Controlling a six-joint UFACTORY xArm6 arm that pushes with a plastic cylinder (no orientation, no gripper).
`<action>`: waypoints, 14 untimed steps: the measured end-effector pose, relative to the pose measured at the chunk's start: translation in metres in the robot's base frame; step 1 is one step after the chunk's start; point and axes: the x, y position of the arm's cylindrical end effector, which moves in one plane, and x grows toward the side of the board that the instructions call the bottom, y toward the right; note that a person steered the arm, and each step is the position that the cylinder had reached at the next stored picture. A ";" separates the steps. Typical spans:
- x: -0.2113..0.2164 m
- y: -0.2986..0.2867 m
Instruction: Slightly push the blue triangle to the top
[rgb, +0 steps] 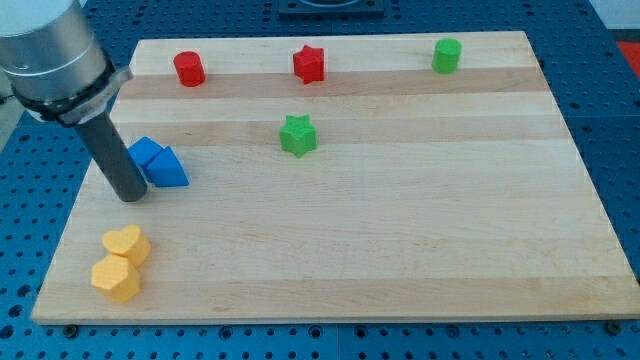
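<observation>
The blue triangle lies on the wooden board at the view's left. A blue cube touches it on its upper left side. My tip rests on the board just left of and slightly below the blue triangle, very close to it; I cannot tell whether it touches. The dark rod rises from there to the view's top left and hides part of the blue cube's left edge.
A yellow heart and a yellow hexagon sit near the bottom left corner. A red cylinder, a red star and a green cylinder line the top edge. A green star sits near the middle.
</observation>
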 end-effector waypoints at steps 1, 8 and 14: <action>-0.018 0.010; -0.013 -0.018; -0.024 0.105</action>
